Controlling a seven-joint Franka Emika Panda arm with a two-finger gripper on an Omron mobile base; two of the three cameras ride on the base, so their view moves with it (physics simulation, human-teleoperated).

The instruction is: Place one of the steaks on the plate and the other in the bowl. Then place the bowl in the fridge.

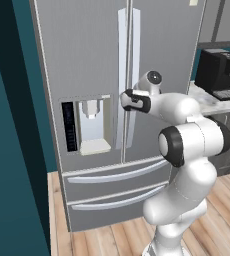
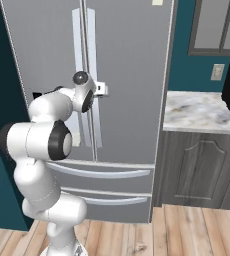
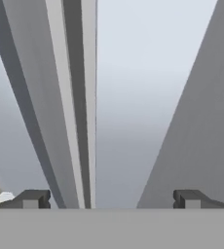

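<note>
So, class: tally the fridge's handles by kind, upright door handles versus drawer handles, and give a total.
Upright door handles: 2
Drawer handles: 2
Total: 4, all on the closed fridge.

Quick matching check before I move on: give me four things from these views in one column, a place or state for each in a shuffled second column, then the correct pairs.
Things:
1. fridge
2. hand
3. coffee machine
4. water dispenser

Places or states:
A. set into the left fridge door
B. doors shut
C. on the marble counter right of the fridge
D. open, close to the upright door handles

Pairs: 1-B, 2-D, 3-C, 4-A
</note>
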